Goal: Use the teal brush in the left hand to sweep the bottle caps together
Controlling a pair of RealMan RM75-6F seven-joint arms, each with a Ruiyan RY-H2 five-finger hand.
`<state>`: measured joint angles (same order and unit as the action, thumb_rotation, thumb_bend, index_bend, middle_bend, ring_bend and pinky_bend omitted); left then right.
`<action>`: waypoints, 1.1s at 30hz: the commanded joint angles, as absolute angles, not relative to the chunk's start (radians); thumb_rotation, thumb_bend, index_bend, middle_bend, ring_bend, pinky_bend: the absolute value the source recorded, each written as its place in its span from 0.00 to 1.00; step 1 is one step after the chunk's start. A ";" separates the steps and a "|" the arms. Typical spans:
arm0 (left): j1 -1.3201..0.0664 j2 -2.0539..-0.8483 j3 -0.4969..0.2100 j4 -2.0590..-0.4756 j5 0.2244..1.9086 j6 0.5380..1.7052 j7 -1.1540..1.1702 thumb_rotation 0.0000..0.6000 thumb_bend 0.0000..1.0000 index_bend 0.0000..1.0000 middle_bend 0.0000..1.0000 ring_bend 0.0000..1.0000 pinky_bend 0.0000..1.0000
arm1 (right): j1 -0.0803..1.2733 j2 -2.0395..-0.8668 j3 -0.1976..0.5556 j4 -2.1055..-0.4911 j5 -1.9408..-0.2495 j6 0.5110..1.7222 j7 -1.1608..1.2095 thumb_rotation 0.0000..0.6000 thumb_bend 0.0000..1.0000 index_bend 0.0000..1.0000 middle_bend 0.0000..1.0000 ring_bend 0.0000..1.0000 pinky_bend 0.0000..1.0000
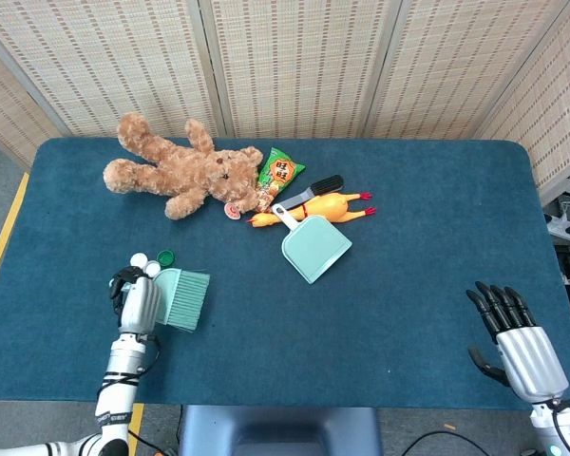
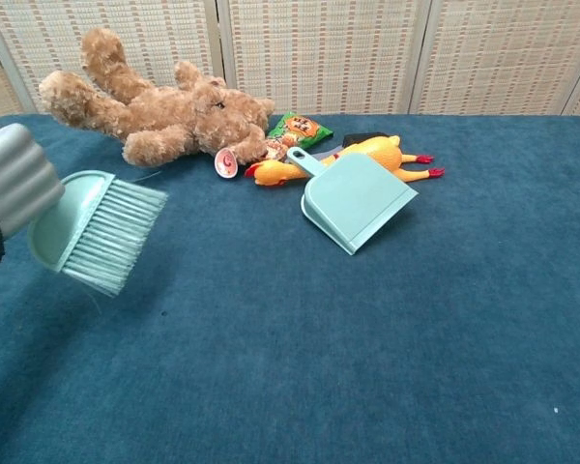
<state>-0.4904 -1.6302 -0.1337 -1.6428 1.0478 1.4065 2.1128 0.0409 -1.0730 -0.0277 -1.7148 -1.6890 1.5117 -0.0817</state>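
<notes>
Bottle caps [image 1: 150,262]: three showing, two white, one green, lying just beyond the left hand.
Teal brush [image 1: 182,298]: one.
Left hand [image 1: 138,299]: gripping the brush.
Right hand [image 1: 513,331]: holding nothing, fingers extending apart.
Dustpan [image 1: 314,246]: one.
Teddy bear [image 1: 185,171]: one.
Surface: blue cloth table [image 1: 418,237], woven screens [image 1: 294,57] standing behind.

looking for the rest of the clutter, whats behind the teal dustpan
Behind the dustpan lie a yellow rubber chicken and a black-handled tool. The dustpan's handle crosses the chicken, whose body hides part of the tool.
</notes>
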 commanded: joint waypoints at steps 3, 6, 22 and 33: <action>-0.479 -1.584 -0.087 -1.651 0.951 1.276 1.867 1.00 0.52 0.68 0.99 0.75 0.83 | 0.043 -1.077 -0.026 -1.716 -1.683 1.507 -0.088 1.00 0.23 0.00 0.00 0.00 0.00; -0.495 -1.579 -0.061 -1.609 0.983 1.218 1.754 1.00 0.46 0.54 0.95 0.74 0.84 | 0.043 -1.077 -0.027 -1.716 -1.683 1.508 -0.086 1.00 0.23 0.00 0.00 0.00 0.00; -0.498 -1.477 -0.105 -1.693 0.958 1.248 1.428 1.00 0.30 0.00 0.16 0.44 0.65 | 0.046 -1.087 -0.015 -1.712 -1.654 1.501 -0.102 1.00 0.23 0.00 0.00 0.00 0.00; -0.235 -1.113 -0.092 -1.880 1.344 1.372 0.407 1.00 0.30 0.00 0.00 0.00 0.17 | 0.059 -1.121 0.022 -1.690 -1.573 1.474 -0.168 1.00 0.23 0.00 0.00 0.00 0.00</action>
